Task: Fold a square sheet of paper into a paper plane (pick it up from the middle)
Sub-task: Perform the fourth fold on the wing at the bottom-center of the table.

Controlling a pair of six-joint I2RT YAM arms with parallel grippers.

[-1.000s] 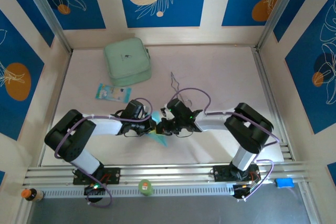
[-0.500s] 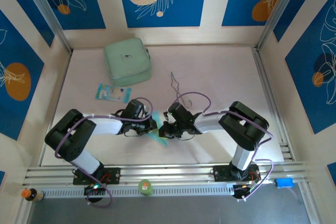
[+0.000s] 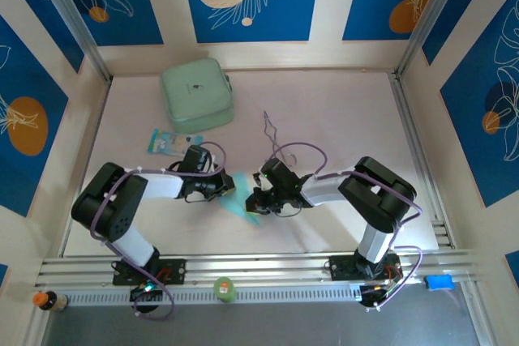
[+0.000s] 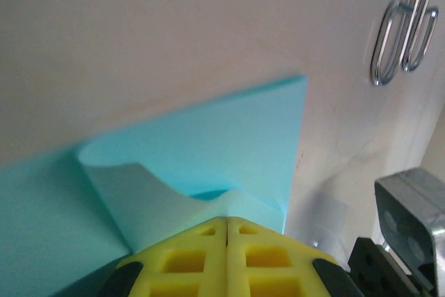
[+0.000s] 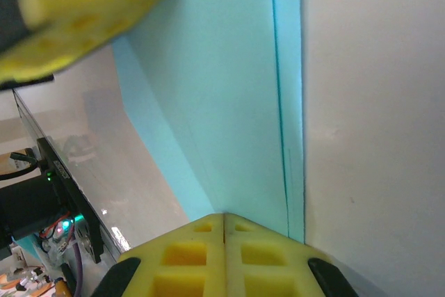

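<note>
The square sheet of paper [image 3: 243, 207] is cyan and folded in layers, lying near the table's front between my two grippers. My left gripper [image 3: 225, 187] is at its left end. In the left wrist view a pale flap of the paper [image 4: 208, 144] curls up into the shut yellow tips of that gripper [image 4: 227, 222]. My right gripper [image 3: 256, 198] is at the paper's right side. The right wrist view has its tips [image 5: 224, 217] shut and set down on the flat paper [image 5: 222, 102], whose layered edge runs along the right. A paper plane is out of view.
Metal tongs [image 3: 269, 126] lie just beyond the grippers, and are seen again in the left wrist view [image 4: 403, 26]. A mint-green case [image 3: 197, 93] sits at the back left, with a blue-and-white packet [image 3: 174, 143] in front of it. Walls close in the table on three sides.
My left gripper has drawn back to the left, and more cyan paper shows stretched out between the two grippers. The right gripper lowered slightly and then held still.
</note>
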